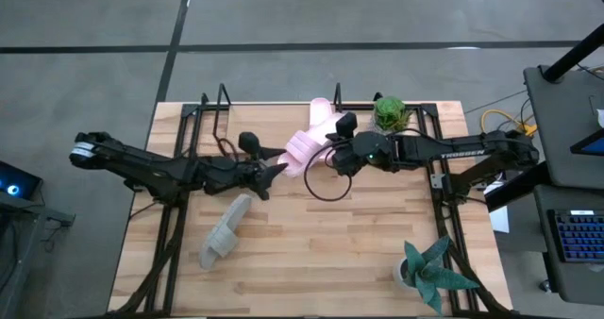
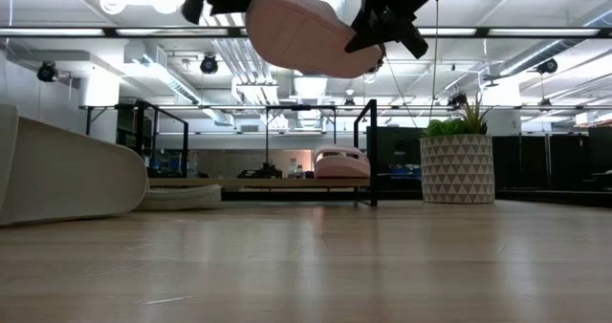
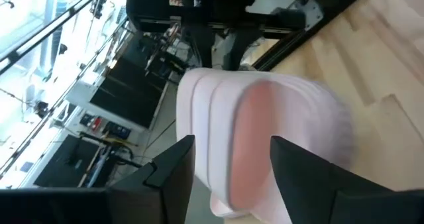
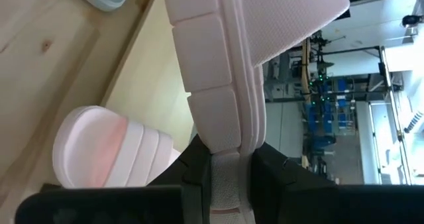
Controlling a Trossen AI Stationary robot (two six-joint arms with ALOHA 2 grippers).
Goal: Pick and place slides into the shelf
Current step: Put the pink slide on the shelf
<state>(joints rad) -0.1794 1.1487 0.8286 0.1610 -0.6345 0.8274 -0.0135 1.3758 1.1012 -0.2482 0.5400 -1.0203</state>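
A grey-green slide [image 1: 225, 231] lies on the tabletop [image 1: 321, 253], near and just to the front of the left gripper [image 1: 272, 171], apart from it. The left gripper is reached in toward the middle of the table, and in its wrist view its two dark fingers [image 3: 169, 168] stand spread to a medium gap with a pale pink slide [image 3: 262, 144] showing through that gap just ahead of the tips; whether they touch it cannot be told. That raised pink slide [image 1: 304, 151] sits between the two grippers, and the low view shows it held up clear of the table [image 2: 306, 32]. On its other side the right gripper [image 1: 332, 155] is clamped on it: in the right wrist view the fingers [image 4: 199, 168] pinch the sandal's edge [image 4: 222, 85] tightly from both sides. Just beyond the right gripper, toward the far edge, a second pink slide [image 1: 322, 111] rests on the shelf [image 1: 245, 111], whose black frames stand along the back. A green potted plant [image 1: 390, 112] stands just behind the right arm, and a spiky plant [image 1: 429, 272] well to its front.
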